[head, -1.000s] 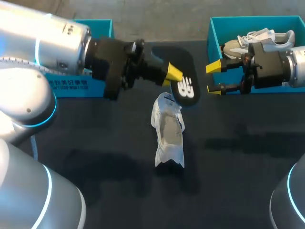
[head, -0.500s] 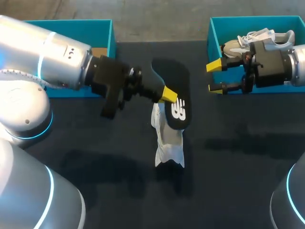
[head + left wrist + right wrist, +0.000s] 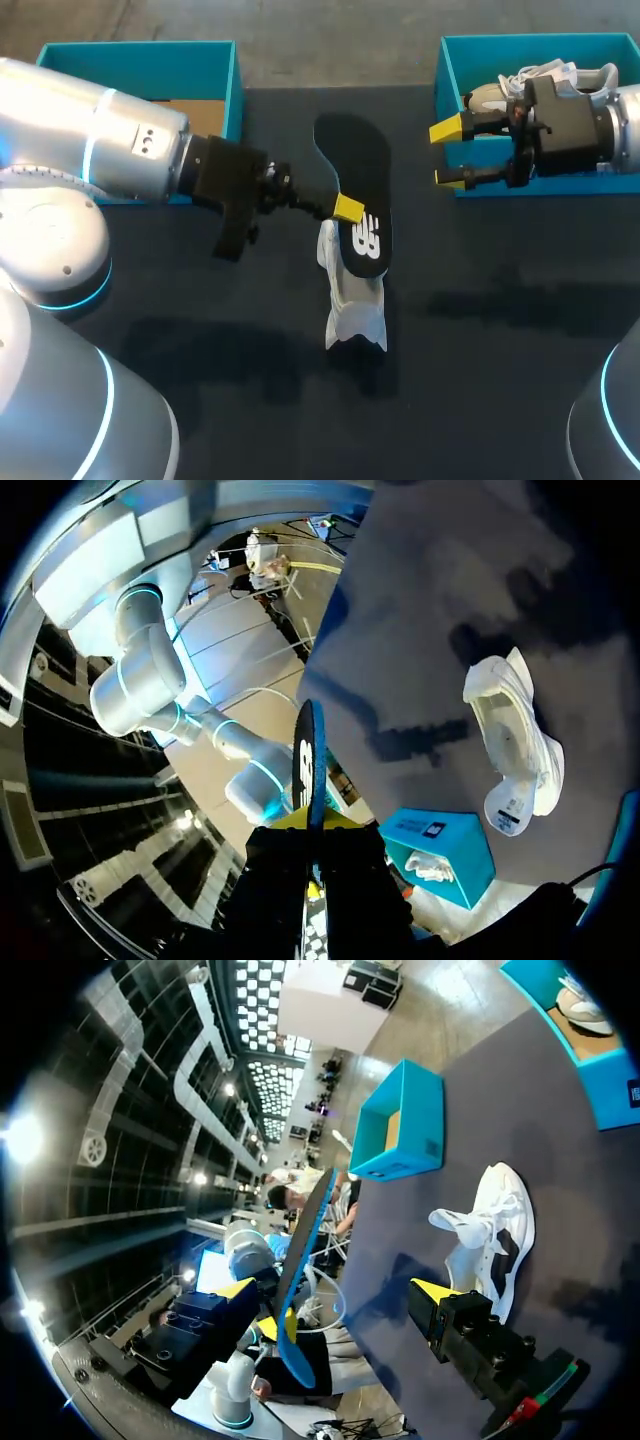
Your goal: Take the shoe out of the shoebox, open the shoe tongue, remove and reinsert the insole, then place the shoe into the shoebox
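The white shoe lies on the dark table, its opening facing up. My left gripper is shut on the black insole, holding it by its edge high above the shoe's far end. In the left wrist view the insole stands edge-on between the fingers, with the shoe off to one side. My right gripper is open and holds nothing, in front of the right shoebox. In the right wrist view the gripper faces the insole and the shoe.
A teal shoebox stands at the back left, partly behind my left arm. The right teal shoebox holds a second pale shoe. The dark table runs on to the front and right of the shoe.
My left gripper has moved down with the insole, which now hangs lower over the shoe's far end. The right gripper has shifted slightly toward its box.
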### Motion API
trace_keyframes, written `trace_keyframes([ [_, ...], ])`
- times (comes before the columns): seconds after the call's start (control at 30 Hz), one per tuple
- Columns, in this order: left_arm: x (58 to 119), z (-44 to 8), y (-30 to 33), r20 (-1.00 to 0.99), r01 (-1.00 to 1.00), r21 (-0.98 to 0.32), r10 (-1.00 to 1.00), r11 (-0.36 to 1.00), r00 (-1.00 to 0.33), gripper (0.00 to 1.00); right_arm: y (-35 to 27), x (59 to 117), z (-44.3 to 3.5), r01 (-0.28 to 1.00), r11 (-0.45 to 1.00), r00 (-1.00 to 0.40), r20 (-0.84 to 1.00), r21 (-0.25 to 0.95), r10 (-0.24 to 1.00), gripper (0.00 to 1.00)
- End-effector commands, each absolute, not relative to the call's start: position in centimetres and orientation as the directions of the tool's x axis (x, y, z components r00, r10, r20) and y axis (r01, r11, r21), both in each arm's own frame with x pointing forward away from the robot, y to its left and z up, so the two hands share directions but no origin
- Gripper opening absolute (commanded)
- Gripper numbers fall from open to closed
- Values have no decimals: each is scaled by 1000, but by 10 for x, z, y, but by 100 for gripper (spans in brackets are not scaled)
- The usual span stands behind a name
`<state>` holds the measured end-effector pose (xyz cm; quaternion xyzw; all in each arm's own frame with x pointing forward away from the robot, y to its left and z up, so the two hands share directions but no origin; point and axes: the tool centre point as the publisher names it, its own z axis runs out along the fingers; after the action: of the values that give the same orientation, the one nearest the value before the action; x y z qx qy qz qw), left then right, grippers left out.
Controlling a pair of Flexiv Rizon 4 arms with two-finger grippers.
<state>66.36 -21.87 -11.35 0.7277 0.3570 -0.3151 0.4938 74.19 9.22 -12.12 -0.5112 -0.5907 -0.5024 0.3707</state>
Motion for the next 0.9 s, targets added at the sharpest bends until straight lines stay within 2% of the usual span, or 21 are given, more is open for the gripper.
trace_keyframes([
  [0.03, 668, -127, -226, -791, 809, 540, 191, -232, 582, 0, 99, 738, -116, 975, -30, -208, 951, 220, 230, 100],
  [0.9, 687, -137, -253, -800, 808, 563, 134, -172, 585, 0, 140, 733, -112, 978, 33, -207, 960, 204, 188, 100],
])
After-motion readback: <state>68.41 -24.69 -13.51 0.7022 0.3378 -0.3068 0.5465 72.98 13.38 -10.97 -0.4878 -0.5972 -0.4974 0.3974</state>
